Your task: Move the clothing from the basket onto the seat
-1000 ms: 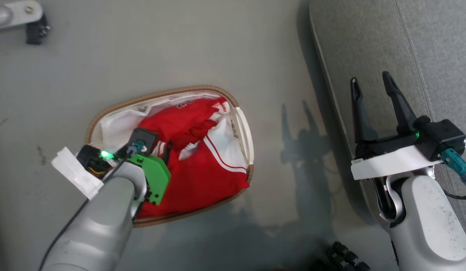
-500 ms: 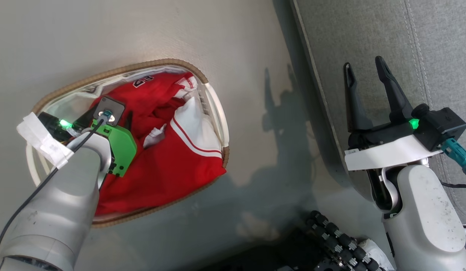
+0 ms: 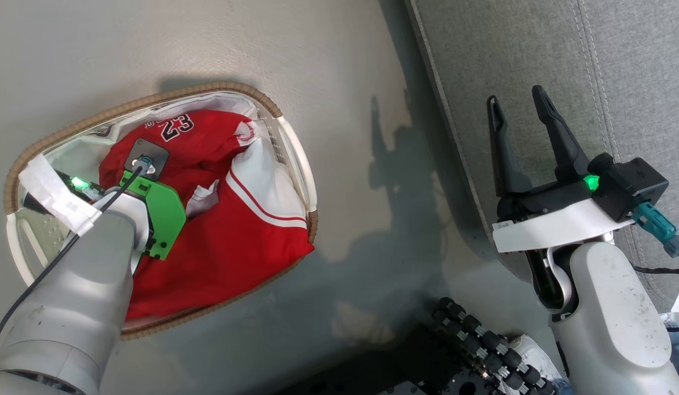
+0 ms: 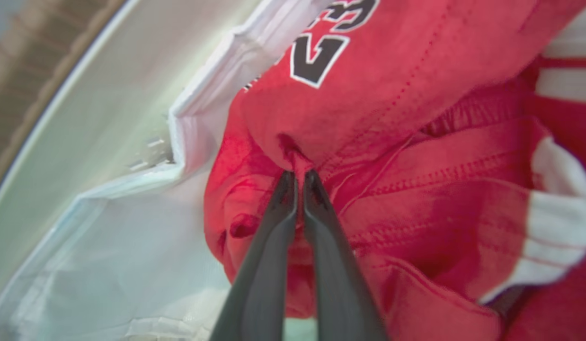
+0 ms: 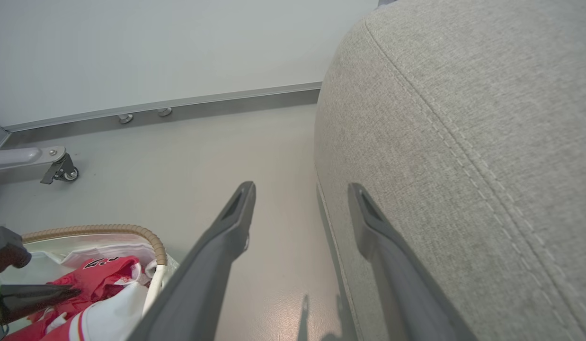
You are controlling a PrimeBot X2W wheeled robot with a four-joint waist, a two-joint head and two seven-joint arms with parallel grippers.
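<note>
Pinching a raised fold of cloth, the left gripper (image 4: 297, 176) has its two long dark fingers (image 4: 269, 246) closed almost tip to tip on the clothing (image 3: 224, 252), a heap of soft red sports garments with white stripes and trim (one panel bears a black "23" outlined in white). The grip point lies just below that number, at the far left part of the heap. The clothing lies inside the basket (image 3: 125, 105), a small oval white plastic tub with a brown woven rim and a white fabric liner (image 4: 108, 246), and reaches the rim on the right side. The basket stands on the pale grey floor (image 3: 208, 44), left of the seat (image 3: 537, 49) and apart from it. The seat is a large grey woven-fabric cushion with stitched seams. The right gripper (image 3: 516, 97) hangs at the left edge of the seat, its fingers spread wide and empty.
</note>
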